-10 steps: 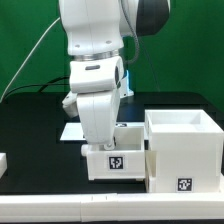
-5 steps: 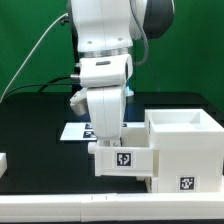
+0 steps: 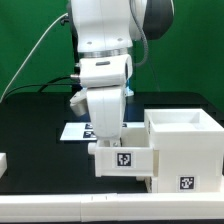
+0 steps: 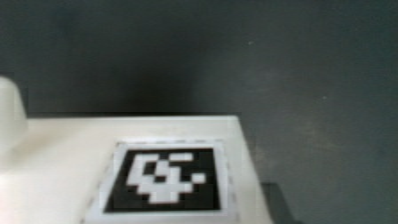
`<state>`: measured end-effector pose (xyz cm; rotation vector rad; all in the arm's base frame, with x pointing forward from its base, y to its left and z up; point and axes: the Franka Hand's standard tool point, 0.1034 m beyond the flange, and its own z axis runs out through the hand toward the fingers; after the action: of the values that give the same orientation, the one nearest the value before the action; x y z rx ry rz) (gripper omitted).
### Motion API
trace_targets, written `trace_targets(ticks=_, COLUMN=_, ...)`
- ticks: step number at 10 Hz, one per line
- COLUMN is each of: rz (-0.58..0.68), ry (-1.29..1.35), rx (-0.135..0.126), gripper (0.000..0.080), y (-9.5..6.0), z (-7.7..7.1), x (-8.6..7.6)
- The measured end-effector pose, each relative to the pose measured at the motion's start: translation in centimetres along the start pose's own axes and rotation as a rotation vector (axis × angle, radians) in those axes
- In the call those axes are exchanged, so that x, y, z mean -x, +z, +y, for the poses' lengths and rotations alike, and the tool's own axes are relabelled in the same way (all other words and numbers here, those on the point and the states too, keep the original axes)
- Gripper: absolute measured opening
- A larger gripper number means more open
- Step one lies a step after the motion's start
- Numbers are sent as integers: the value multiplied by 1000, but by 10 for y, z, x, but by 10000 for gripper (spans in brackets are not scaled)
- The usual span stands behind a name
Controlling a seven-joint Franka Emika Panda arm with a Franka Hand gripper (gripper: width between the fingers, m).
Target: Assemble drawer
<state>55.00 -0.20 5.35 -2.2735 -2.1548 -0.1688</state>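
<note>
step: seating small box [image 3: 124, 158] into big box [image 3: 183, 148] | gripper [image 3: 107, 133]: behind box wall, grip cannot tell | advice: slide level, edges flush, watch for jamming

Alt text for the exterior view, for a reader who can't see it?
A white robot arm reaches down into a small white drawer box that touches a larger white open box on a black table. The gripper is hidden.
</note>
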Motion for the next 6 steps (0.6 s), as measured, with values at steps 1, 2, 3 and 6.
trace_targets(ticks=1, rz=-7, ry=-17, rx=1, gripper=39, y=0, z=1, x=1)
trace_targets(ticks=2, rz=-14, ry=-31, rx=3, gripper=41, y=0, z=1, x=1)
trace_targets(ticks=3, rz=-14, ry=-30, rx=4, gripper=41, y=0, z=1, x=2)
trace_targets(ticks=6, rz=-15, ry=-23, rx=9, gripper=41, y=0, z=2, x=5)
